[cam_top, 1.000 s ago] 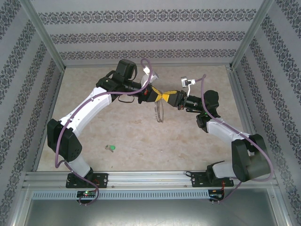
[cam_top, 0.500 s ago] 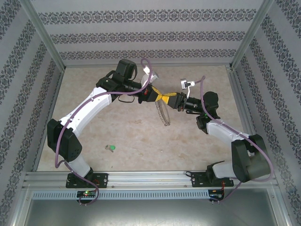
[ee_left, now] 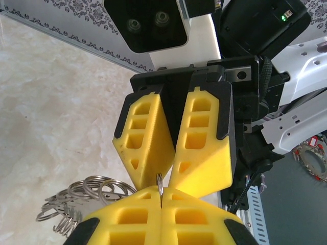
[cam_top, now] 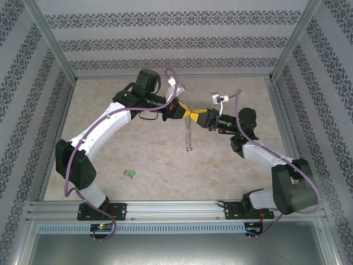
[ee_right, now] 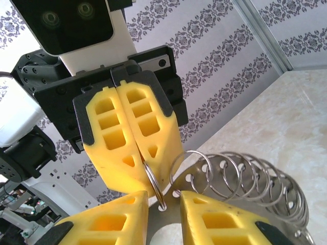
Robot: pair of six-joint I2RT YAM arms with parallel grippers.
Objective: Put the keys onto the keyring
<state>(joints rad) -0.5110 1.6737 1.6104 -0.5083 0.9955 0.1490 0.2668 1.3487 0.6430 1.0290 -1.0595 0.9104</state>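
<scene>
**Keyring pinched in mid-air, one key loose**

The keyring (cam_top: 188,135) hangs edge-on above the tabletop (cam_top: 160,160) and reads as a thin chain, its round shape hidden. The left fingers (ee_left: 148,201) are pressed together on its wire. The right fingers (ee_right: 189,201) meet them tip to tip and stand slightly apart astride that wire; whether they touch it is unclear. In the right wrist view its small rings run off frame. The green key (cam_top: 130,174) lies well apart, its blade barely discernible.

Lab test cell: aluminium frame (cam_top: 165,208), wallpapered panels (cam_top: 165,38).
</scene>
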